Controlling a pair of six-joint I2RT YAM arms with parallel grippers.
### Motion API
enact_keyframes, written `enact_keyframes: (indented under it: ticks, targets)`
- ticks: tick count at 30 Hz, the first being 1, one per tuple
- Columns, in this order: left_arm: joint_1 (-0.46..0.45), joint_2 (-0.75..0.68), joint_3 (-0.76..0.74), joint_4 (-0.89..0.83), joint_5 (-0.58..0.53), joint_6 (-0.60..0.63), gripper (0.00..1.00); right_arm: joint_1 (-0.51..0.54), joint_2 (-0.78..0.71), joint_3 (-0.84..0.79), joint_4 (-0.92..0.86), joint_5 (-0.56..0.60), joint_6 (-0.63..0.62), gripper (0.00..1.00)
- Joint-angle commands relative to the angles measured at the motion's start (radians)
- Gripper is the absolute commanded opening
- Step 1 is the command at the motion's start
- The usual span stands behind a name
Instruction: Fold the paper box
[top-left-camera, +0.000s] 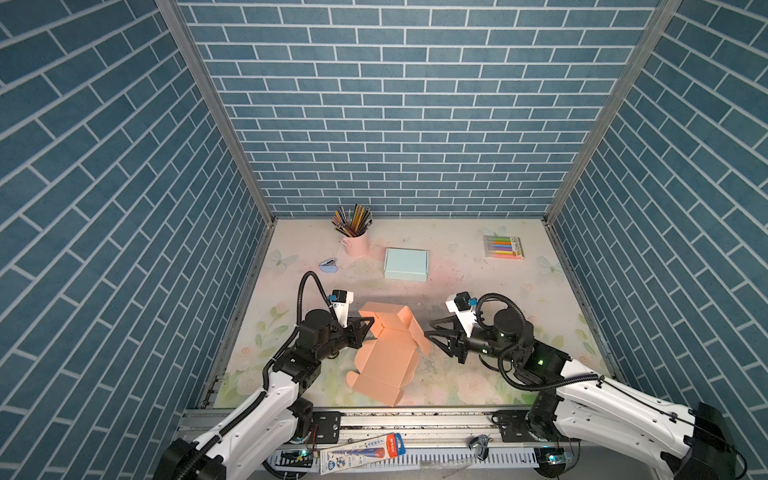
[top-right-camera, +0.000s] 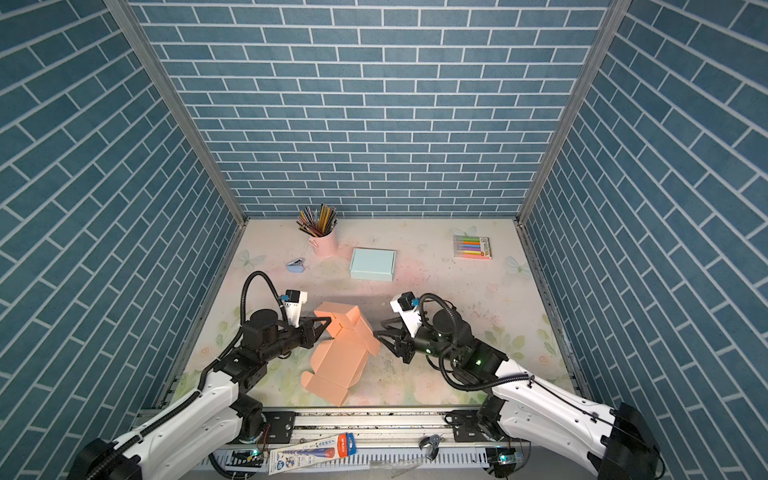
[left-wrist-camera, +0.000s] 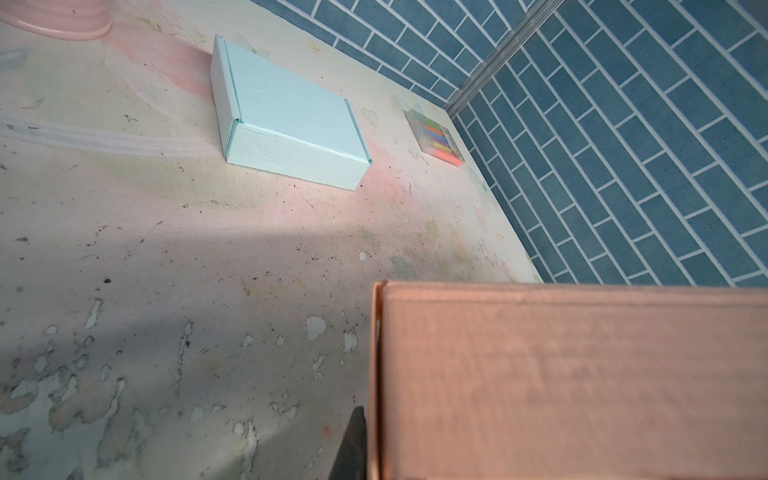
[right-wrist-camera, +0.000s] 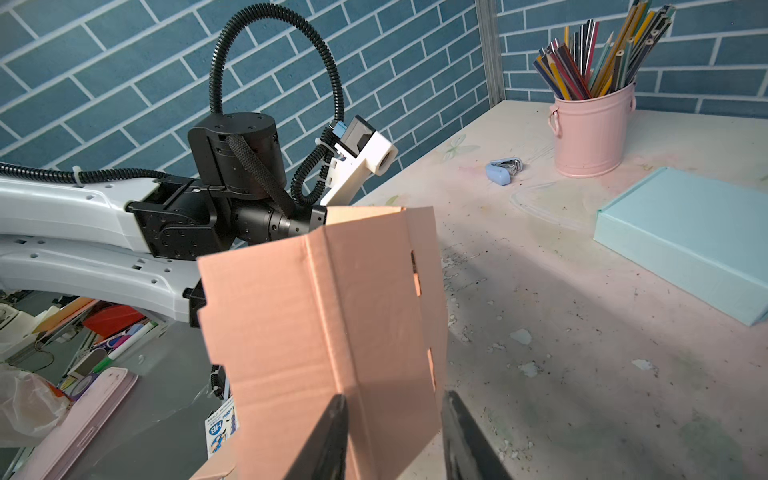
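Paper box (left-wrist-camera: 573, 382) hides left claw (top-left-camera: 370, 324) finger; bucket (left-wrist-camera: 54, 20) cropped.

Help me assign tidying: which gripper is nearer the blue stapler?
Left. The left gripper, at the paper box's left side, sits toward the robot and slightly right of the stapler; the right gripper is across the box, much farther right.

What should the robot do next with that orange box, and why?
Probably close the right gripper on the raised flap, ready to fold it inward: its jaws stand open just outside that flap, while the left gripper pinches the box at its opposite side.
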Motion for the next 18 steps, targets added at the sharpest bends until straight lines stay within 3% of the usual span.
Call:
enact_keyframes:
  ticks: [1,8,18]
  targets:
    - [0.002,0.002,-0.002,0.043,0.008,0.0,0.12,0.002,0.013,0.039,0.023,-0.02,-0.048,0.38]
    - [0.001,0.008,-0.005,0.043,0.001,0.002,0.12,0.053,0.059,0.075,0.006,0.028,-0.076,0.37]
    - [-0.006,0.012,-0.005,0.042,-0.008,0.003,0.12,0.144,0.133,0.148,-0.062,0.213,-0.123,0.37]
